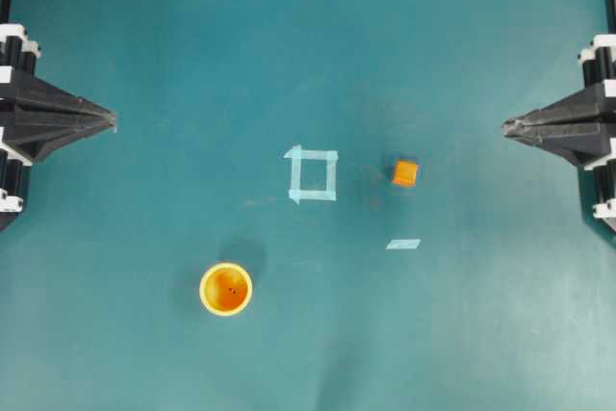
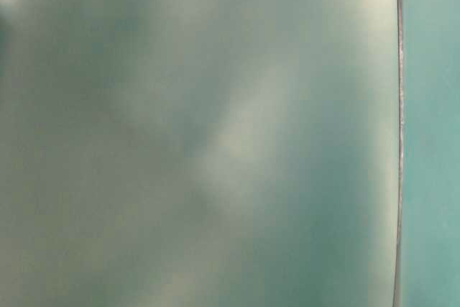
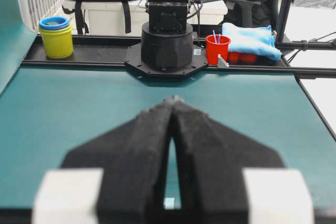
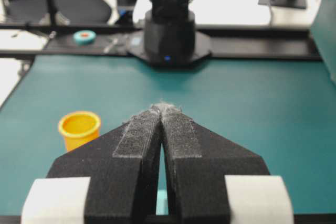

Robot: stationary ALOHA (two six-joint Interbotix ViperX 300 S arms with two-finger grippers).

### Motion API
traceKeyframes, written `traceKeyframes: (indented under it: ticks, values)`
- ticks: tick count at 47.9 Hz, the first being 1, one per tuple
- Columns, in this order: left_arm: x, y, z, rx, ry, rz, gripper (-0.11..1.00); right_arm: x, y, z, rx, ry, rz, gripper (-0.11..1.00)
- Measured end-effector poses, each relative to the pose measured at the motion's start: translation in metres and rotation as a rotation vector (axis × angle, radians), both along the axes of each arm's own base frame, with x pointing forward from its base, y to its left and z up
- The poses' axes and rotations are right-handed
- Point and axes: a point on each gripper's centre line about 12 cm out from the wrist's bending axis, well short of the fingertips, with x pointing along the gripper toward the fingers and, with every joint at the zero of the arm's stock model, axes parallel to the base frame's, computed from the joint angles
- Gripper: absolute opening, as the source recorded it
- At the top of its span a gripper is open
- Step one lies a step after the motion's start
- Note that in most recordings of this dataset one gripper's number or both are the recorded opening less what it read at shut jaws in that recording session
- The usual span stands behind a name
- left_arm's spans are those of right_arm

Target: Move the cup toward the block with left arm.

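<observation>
Closed, our left gripper [image 1: 112, 120] is idling; cup [image 1: 226, 289] is sitting toward centre and nearer, block [image 1: 405, 173] beyond; right gripper [image 1: 507, 126] closed too.

The left gripper [image 1: 111, 120] sits at the left edge of the tabletop, its jaws pressed together to a point that faces the middle. The right gripper [image 1: 507, 126] mirrors it at the right edge, jaws likewise closed tip to tip. Both wrists are level, and neither gripper holds anything.
</observation>
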Motion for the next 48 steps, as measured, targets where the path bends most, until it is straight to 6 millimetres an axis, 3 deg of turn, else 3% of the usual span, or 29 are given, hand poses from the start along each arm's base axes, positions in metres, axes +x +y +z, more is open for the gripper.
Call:
traceKeyframes:
  ticks: [19,25,37,48]
  values:
    - [0.011,0.000,-0.015,-0.019,0.089,-0.003,0.05,0.003,0.000,0.004,0.003,-0.003,0.000,0.00]
    - [0.015,0.000,-0.019,-0.019,0.112,-0.002,0.22,0.004,0.000,0.003,0.005,0.003,0.000,0.00]
    - [0.022,0.000,-0.028,-0.050,0.155,0.000,0.81,0.004,0.000,0.002,0.008,0.005,0.002,0.00]
    - [0.030,0.000,-0.042,-0.053,0.257,0.003,0.87,0.004,0.000,0.000,0.008,0.025,0.000,0.00]
